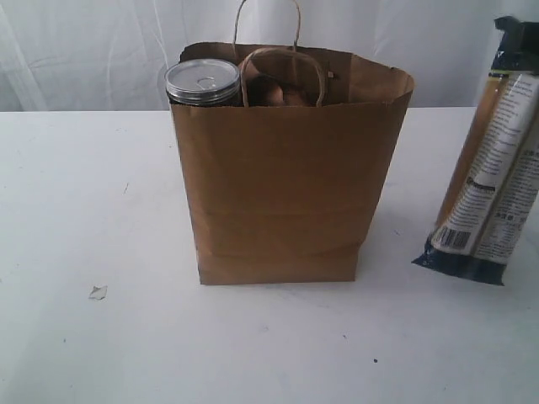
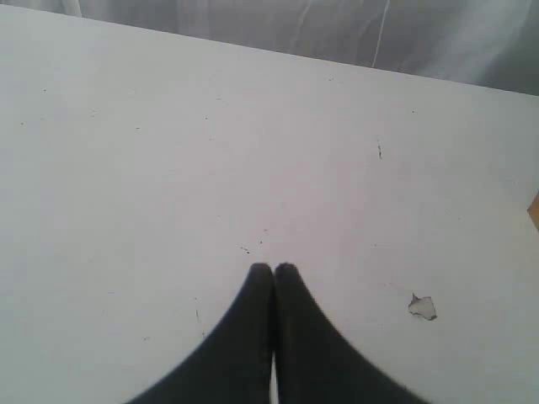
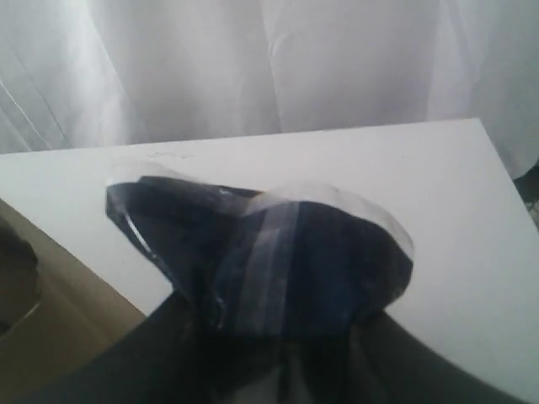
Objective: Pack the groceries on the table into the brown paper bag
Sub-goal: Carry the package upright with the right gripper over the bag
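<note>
The brown paper bag (image 1: 278, 194) stands upright in the middle of the white table (image 1: 84, 210). The silver pull-tab can (image 1: 202, 82) pokes out of its top at the left corner. To the right of the bag, the long dark-blue packet (image 1: 497, 185) hangs nearly upright, tilted slightly. My right gripper (image 1: 515, 38) is shut on its top end. I cannot tell whether its lower end touches the table. The right wrist view looks down the packet (image 3: 269, 252) between the right gripper (image 3: 278, 337) fingers. My left gripper (image 2: 274, 269) is shut on nothing above bare table (image 2: 253, 151). The other groceries are hidden.
A small pale chip (image 1: 98, 292) lies on the table left of the bag, also in the left wrist view as a chip (image 2: 422, 306). A white curtain (image 1: 101, 50) hangs behind the table. The bag's wall (image 3: 50, 328) shows beside the packet.
</note>
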`<state>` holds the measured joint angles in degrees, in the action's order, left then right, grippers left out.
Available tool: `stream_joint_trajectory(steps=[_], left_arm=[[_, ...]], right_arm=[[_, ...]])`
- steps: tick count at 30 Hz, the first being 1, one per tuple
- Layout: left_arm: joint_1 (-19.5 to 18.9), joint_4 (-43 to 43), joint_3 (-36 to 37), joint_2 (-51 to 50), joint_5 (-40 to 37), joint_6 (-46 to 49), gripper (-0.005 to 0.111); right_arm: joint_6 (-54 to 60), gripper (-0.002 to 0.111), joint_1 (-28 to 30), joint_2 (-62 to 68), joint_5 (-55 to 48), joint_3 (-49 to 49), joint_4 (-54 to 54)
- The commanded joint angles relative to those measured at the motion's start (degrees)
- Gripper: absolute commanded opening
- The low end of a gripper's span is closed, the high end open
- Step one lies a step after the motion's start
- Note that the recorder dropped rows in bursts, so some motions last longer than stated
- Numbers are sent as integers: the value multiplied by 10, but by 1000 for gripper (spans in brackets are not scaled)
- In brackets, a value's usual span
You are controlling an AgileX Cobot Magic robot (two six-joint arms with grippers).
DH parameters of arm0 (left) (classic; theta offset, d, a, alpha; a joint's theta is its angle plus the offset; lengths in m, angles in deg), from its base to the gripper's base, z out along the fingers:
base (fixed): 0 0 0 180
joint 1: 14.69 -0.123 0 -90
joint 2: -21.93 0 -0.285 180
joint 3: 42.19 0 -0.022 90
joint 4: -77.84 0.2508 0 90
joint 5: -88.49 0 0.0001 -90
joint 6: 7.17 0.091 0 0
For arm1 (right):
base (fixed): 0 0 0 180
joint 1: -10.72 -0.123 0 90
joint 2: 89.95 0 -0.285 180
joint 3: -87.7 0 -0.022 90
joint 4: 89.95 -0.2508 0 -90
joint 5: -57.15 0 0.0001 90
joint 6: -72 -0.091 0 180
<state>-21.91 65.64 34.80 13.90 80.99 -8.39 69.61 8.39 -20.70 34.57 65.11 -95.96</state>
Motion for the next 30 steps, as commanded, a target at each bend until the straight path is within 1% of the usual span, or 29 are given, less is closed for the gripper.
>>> stream_joint_trajectory(steps=[1, 5, 8, 11, 19, 24, 30], left_arm=[[0, -1, 2, 3, 0, 0, 0], [0, -1, 2, 3, 0, 0, 0], [0, -1, 2, 3, 0, 0, 0], [0, -1, 2, 3, 0, 0, 0], [0, -1, 2, 3, 0, 0, 0], [0, -1, 2, 3, 0, 0, 0], [0, -1, 2, 3, 0, 0, 0]], right_arm=[[39, 0, -1, -50, 29, 50, -4], [40, 0, -11, -54, 38, 152, -15], [80, 0, -44, -34, 59, 229, -19], [104, 0, -75, -15, 64, 268, -19], [119, 0, -157, 38, 63, 341, -19], [141, 0, -200, 73, 62, 363, -19], [166, 0, -212, 110, 62, 363, -19]])
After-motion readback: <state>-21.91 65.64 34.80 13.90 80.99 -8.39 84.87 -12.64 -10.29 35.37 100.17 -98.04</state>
